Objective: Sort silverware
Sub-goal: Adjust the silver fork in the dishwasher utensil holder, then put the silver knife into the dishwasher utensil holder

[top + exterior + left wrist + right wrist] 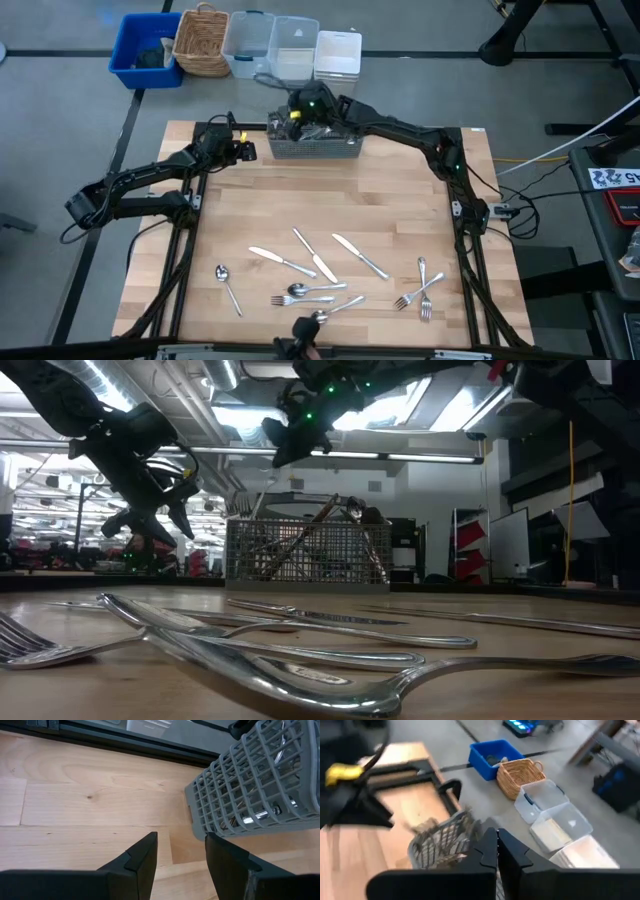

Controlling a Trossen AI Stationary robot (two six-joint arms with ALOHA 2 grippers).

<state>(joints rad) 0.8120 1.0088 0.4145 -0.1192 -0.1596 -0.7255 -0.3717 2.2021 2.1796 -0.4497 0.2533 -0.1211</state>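
Observation:
A grey wire-mesh basket (pixel 315 146) stands at the table's far edge with silverware (pixel 305 128) sticking up in it. More silverware lies flat on the near half of the table: three knives (pixel 313 255), a spoon (pixel 228 285), forks (pixel 420 290) and a mixed cluster (pixel 310 293). My right gripper (pixel 300 105) hovers above the basket's left part, shut, with nothing showing between its fingers (pixel 497 845). My left gripper (pixel 180 850) is open and empty just left of the basket's left end (pixel 200 815), low over the table.
Beyond the table's far edge stand a blue bin (pixel 147 50), a wicker basket (pixel 202 40), clear plastic boxes (pixel 272 45) and a white box (pixel 338 52). Bare wood lies between the basket and the loose silverware (pixel 330 200).

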